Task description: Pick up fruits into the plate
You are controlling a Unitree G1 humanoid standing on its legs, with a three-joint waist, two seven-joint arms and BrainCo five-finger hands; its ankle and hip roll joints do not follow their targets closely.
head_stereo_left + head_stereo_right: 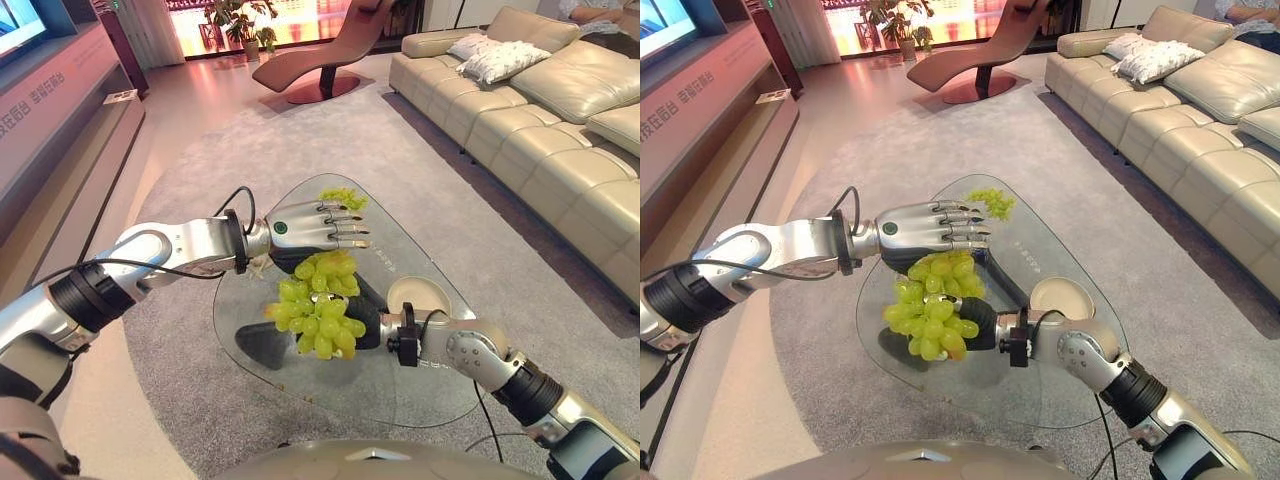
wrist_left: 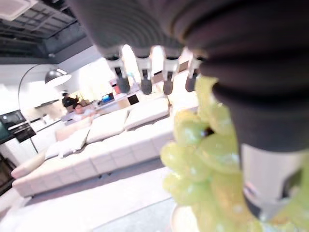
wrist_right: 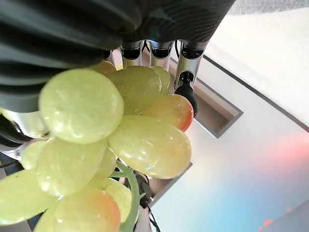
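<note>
right hand [image 1: 985,322] clenched round soft, bruisable green grape bunch [image 1: 930,300]; support beneath, near stem; left hand [image 1: 930,232] fingers straight above

My right hand [image 1: 985,325] is lying behind the grape bunch [image 1: 930,305], its fingers hidden from the head views. At two o'clock, the sofa [image 1: 560,110] is running off the frame edge. The plate [image 1: 418,297] is sitting partly behind my right wrist.
</note>
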